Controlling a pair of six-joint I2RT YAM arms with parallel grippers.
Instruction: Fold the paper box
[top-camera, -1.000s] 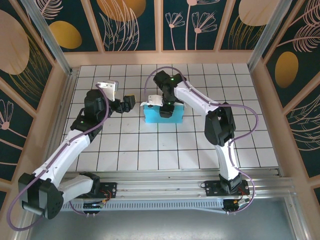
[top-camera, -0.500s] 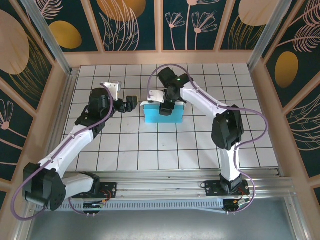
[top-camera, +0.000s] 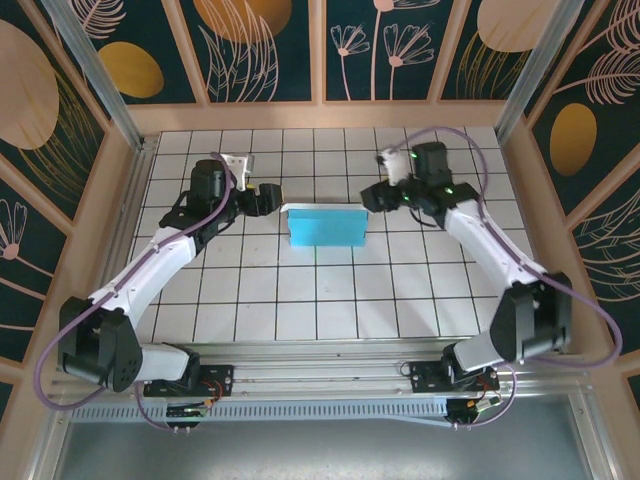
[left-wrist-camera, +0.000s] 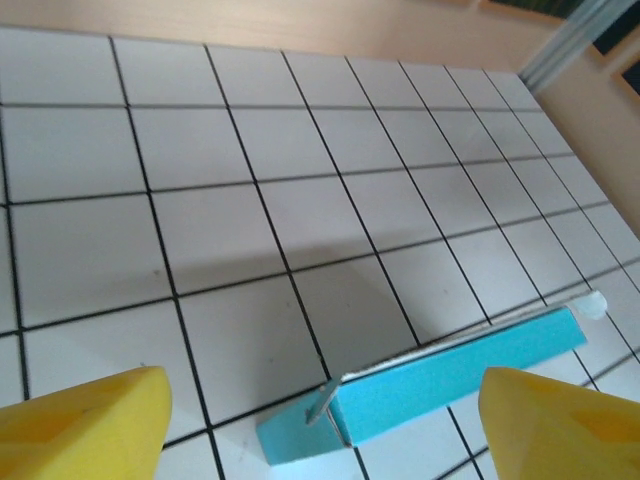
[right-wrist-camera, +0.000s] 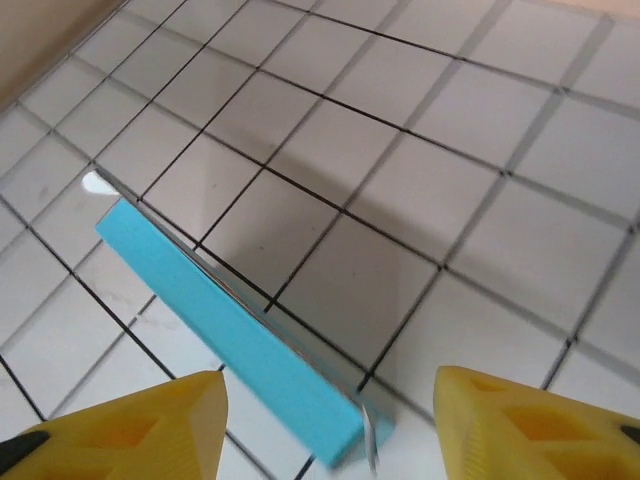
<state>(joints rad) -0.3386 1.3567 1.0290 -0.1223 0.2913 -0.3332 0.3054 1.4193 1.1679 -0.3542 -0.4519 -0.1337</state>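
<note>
The paper box (top-camera: 325, 228) stands as a flat teal rectangle in the middle of the tiled floor, with a white edge along its far side. My left gripper (top-camera: 267, 199) hovers just off its left end, open and holding nothing. My right gripper (top-camera: 373, 198) hovers just off its right end, also open and empty. In the left wrist view the box (left-wrist-camera: 440, 380) lies ahead between the yellow fingertips (left-wrist-camera: 85, 425), with a small flap sticking out at its near end. In the right wrist view the box (right-wrist-camera: 235, 325) runs diagonally toward the gap between the fingertips (right-wrist-camera: 540, 425).
Wooden walls (top-camera: 320, 115) ring the white tiled floor (top-camera: 300, 290) on three sides. An aluminium rail (top-camera: 330, 360) with the arm bases runs along the near edge. A metal post (left-wrist-camera: 580, 40) stands at the far corner.
My right gripper has left the top of the box and swung out to its right end. My left gripper has moved closer to the box's left end. The box's white flap now lies flat.
</note>
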